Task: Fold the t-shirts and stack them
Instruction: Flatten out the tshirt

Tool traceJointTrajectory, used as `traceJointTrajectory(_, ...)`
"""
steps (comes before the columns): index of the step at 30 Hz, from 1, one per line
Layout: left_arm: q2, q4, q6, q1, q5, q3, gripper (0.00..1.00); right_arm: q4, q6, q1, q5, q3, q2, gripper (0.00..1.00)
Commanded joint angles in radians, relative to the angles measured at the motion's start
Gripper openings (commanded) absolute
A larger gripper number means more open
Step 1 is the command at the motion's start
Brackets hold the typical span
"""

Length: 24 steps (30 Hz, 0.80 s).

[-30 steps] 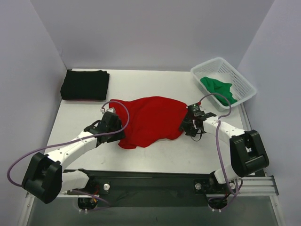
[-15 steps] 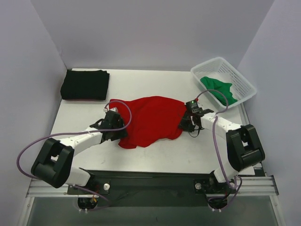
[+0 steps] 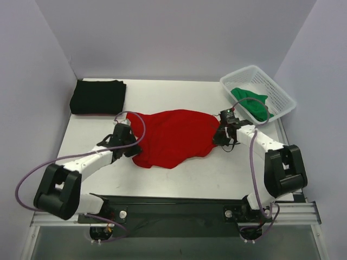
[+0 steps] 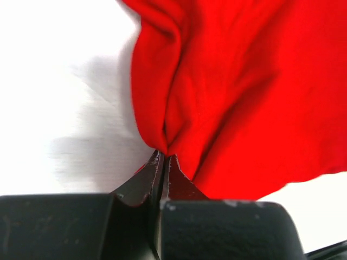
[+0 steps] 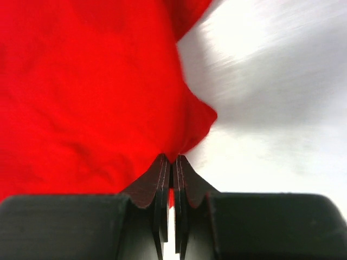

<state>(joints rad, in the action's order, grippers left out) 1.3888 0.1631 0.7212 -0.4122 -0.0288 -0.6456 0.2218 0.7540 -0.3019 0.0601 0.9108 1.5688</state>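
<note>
A bright red t-shirt lies crumpled in the middle of the white table. My left gripper is shut on its left edge; in the left wrist view the cloth bunches into folds right at the closed tips. My right gripper is shut on the shirt's right edge, where a pinch of red cloth sits between the fingers. A black t-shirt lies folded at the back left. A green t-shirt is heaped in the basket.
The white mesh basket stands at the back right corner, close behind my right arm. White walls close in the table on the left, back and right. Purple cables loop from both arms over the table.
Both grippers have closed on the red t-shirt's edges. Both have shifted slightly back.
</note>
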Motion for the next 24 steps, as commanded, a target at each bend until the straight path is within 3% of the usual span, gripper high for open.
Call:
traceJointTrajectory(1,-0.178,0.021,0.001,0.09,-0.028,-0.011,0.0,0.132,-0.037,0.055,-0.035,0.08,-0.148,0.0)
traceJointTrajectory(6,-0.374,0.139,-0.002,0.245,-0.082,0.02,0.04,0.218,-0.091,0.076,-0.057,0.134,-0.3,0.0)
traceJointTrajectory(8,-0.398,0.199,0.0,0.274,-0.071,0.027,0.21,0.254,-0.102,0.078,-0.085,0.132,-0.311,0.0)
traceJointTrajectory(9,-0.419,0.246,0.001,0.3,-0.066,0.034,0.42,0.261,-0.102,0.078,-0.083,0.117,-0.306,0.0)
traceJointTrajectory(12,-0.459,0.283,-0.026,0.305,-0.005,0.041,0.59,0.268,-0.097,0.078,-0.068,0.073,-0.268,0.08)
traceJointTrajectory(14,-0.465,0.303,-0.048,0.302,0.02,0.031,0.59,0.268,-0.087,0.073,-0.028,0.033,-0.225,0.26)
traceJointTrajectory(17,-0.441,0.349,-0.104,0.265,0.079,-0.017,0.6,0.264,-0.078,0.046,-0.02,-0.001,-0.193,0.34)
traceJointTrajectory(24,-0.354,0.333,-0.079,0.052,0.116,-0.031,0.54,0.252,-0.065,0.009,-0.028,-0.013,-0.194,0.36)
